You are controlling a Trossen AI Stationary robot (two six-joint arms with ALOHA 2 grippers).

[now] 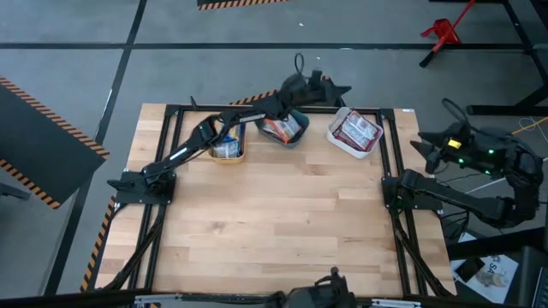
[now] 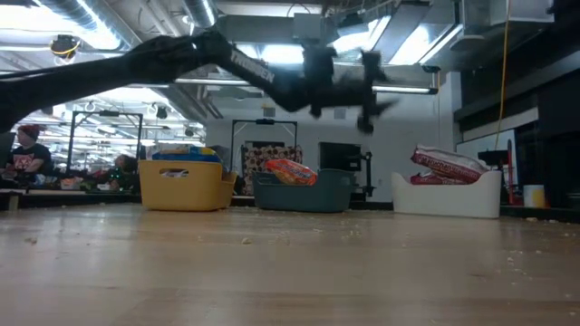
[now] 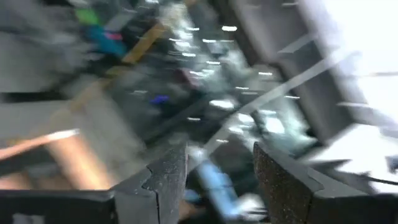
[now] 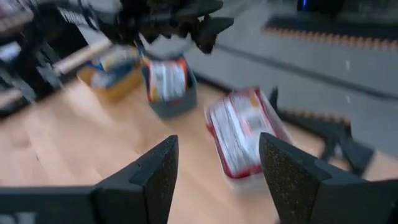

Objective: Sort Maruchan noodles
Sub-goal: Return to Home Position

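Note:
Three bins stand in a row at the table's far edge. The yellow bin (image 1: 228, 152) holds blue-and-yellow Maruchan noodles (image 1: 224, 145). An orange-and-white packet (image 1: 277, 128) sticks up out of the teal bin (image 2: 304, 192). Dark red-and-white packets (image 1: 355, 130) lie in the white bin (image 2: 449, 196). My left gripper (image 1: 336, 86) hangs high above and just beyond the teal bin, open, with nothing between its fingers (image 3: 217, 163). My right gripper (image 4: 214, 155) is open and empty, drawn back at the table's right edge (image 1: 431, 145).
A black frame rail (image 1: 282, 109) runs along the far edge behind the bins and down both sides. The wooden tabletop (image 1: 274, 214) in front of the bins is bare. In the low view, a person (image 2: 27, 154) sits in the room far behind the table.

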